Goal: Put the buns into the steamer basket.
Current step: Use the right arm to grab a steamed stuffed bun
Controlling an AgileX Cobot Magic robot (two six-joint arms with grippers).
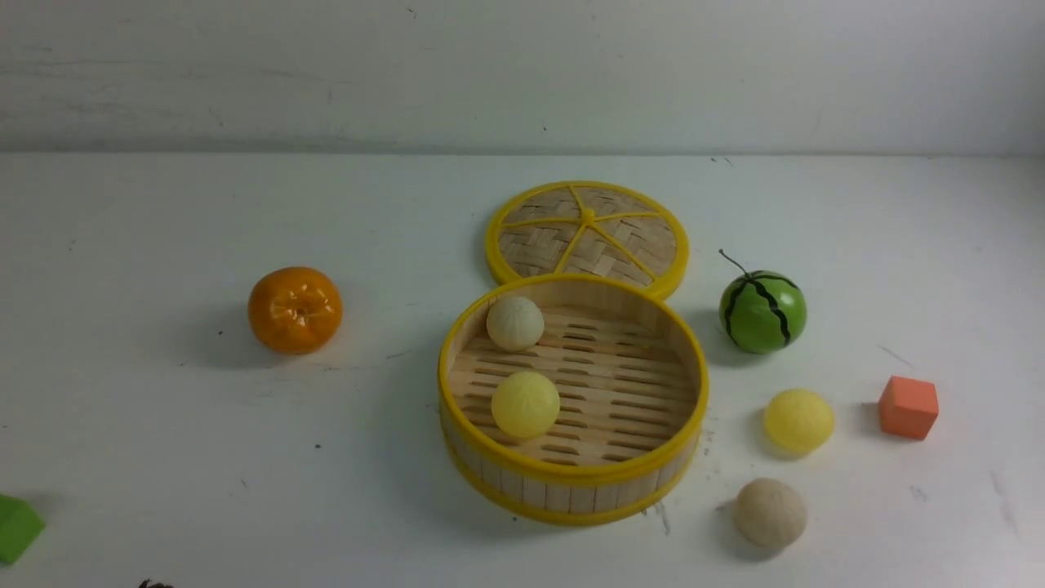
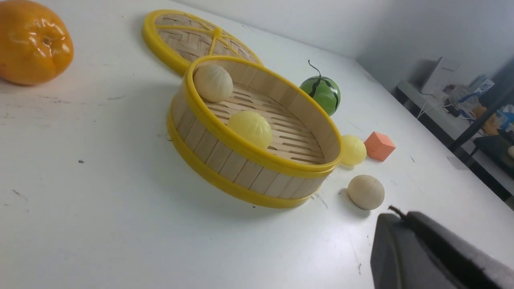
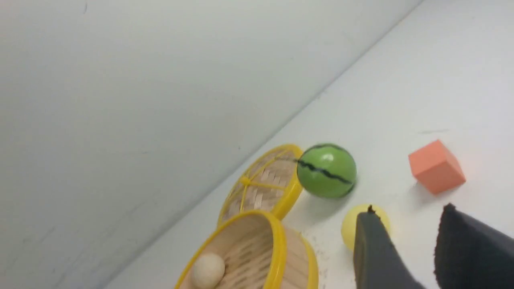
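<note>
The steamer basket [image 1: 571, 482] stands mid-table. Two buns lie in it, a beige-white one [image 1: 515, 323] at the back left and a pale yellow one [image 1: 525, 404] nearer the front. To the basket's right, on the table, lie another pale yellow bun [image 1: 798, 420] and a beige-white bun [image 1: 770, 512]. Neither gripper shows in the front view. In the left wrist view my left gripper [image 2: 404, 214] is shut and empty, high above the table. My right gripper [image 3: 409, 210] is open and empty above the table. One of its fingers [image 3: 373, 249] partly covers the yellow bun [image 3: 348, 228].
The flat woven lid [image 1: 588, 233] lies behind the basket. An orange tangerine [image 1: 295, 309] sits at the left and a watermelon ball [image 1: 762, 311] at the right. An orange cube [image 1: 908, 407] lies beyond the yellow bun. A green block [image 1: 16, 527] is at the front left edge.
</note>
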